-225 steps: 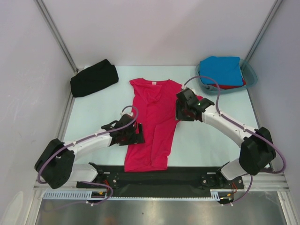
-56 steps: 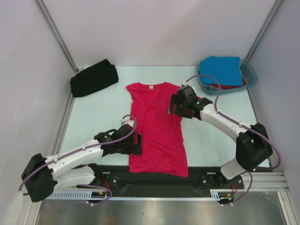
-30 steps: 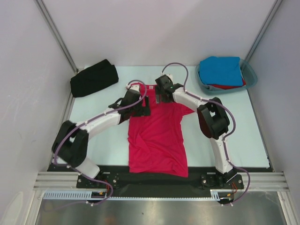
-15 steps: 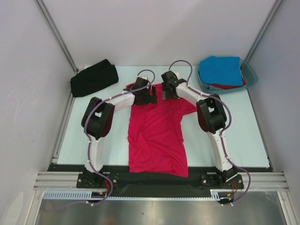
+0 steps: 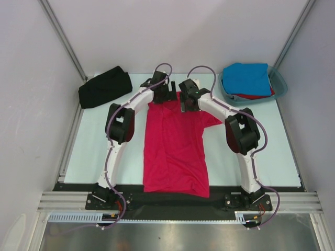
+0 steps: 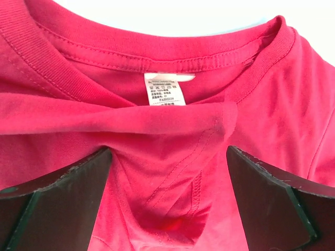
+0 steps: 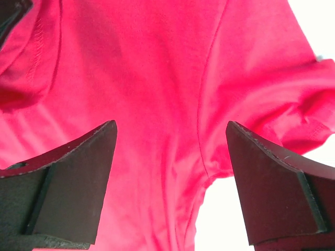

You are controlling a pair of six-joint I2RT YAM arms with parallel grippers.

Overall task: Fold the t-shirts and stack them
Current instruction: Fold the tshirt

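From the top view, the crimson-pink short-sleeved cotton t-shirt (image 5: 175,146) lay spread flat down the middle of the pale table (image 5: 94,136), hem at the near edge and collar at the far end. Both arms reached out to that far end. The left gripper (image 5: 163,94) sat over the collar, and the right gripper (image 5: 186,101) sat just to its right, over the shoulder. A folded black t-shirt (image 5: 104,87) lay in the far left corner, well apart from the spread one. In the far right corner stood a translucent teal plastic tub (image 5: 279,83). It held a folded bright blue t-shirt (image 5: 246,77) on top, with a sliver of a red t-shirt (image 5: 246,97) showing beneath it.

From the left wrist, the two black fingers (image 6: 57,198) stood wide apart with nothing gripped between them — only crimson cloth below. The ribbed collar curved across the top, and the small white neck label (image 6: 165,90) sat just inside it. A loose fold of the front neckline lay across beneath the label.

From the right wrist, the black fingers (image 7: 277,188) were likewise spread wide and held nothing. Smooth crimson cloth filled the gap — a seam ran down through it, the rumpled right sleeve (image 7: 293,104) lay to the right, and bare table showed at the lower right.
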